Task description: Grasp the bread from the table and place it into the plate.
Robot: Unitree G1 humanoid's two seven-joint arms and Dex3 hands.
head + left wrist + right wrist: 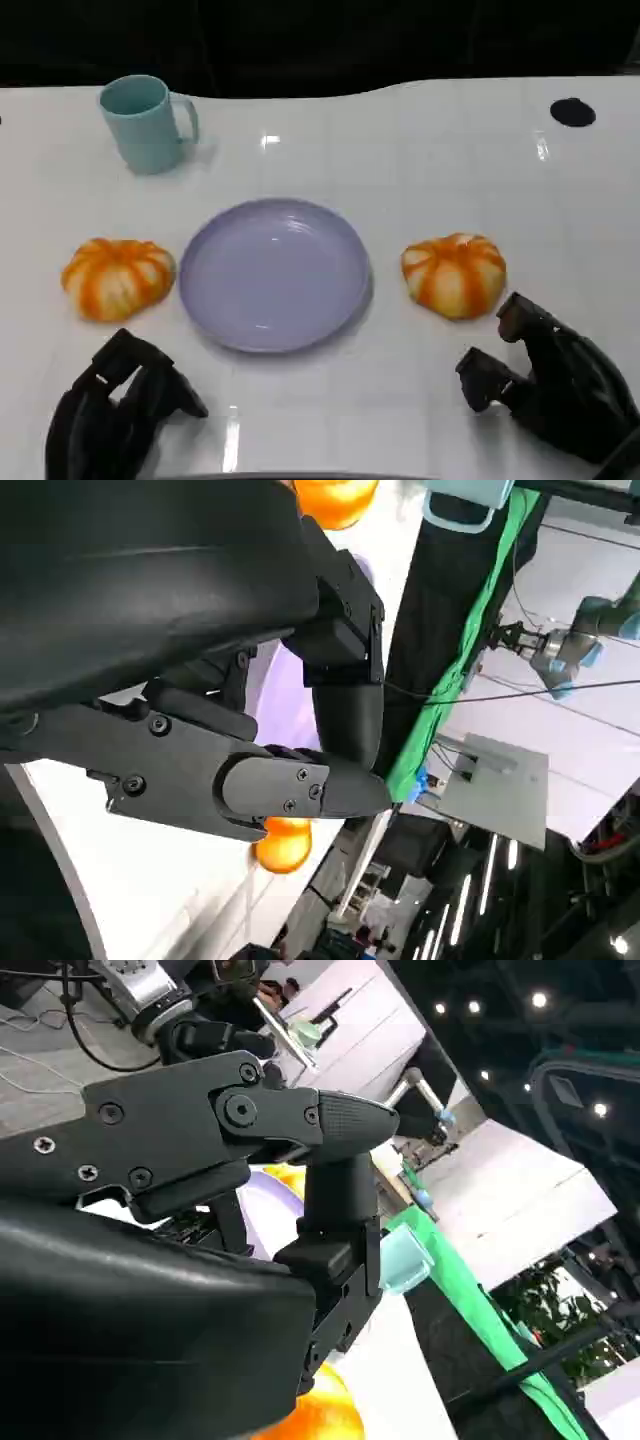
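Two round orange-and-white striped breads lie on the white table, one on each side of a lavender plate (345, 300). The left bread (117, 277) sits just ahead of my left hand (120, 410), which holds nothing, its fingers apart and raised off the table. The right bread (455, 273) lies close in front of my right hand (550, 385), whose fingers are only slightly apart and touch nothing. In the left wrist view the fingers (300, 780) are in front of the plate (290, 695). The right wrist view shows the near bread (320, 1415) below the fingers (340, 1120).
A teal mug (147, 123) stands at the back left, well behind the left bread. A small black round mark (572, 112) lies at the far right. The table's back edge runs along a dark background.
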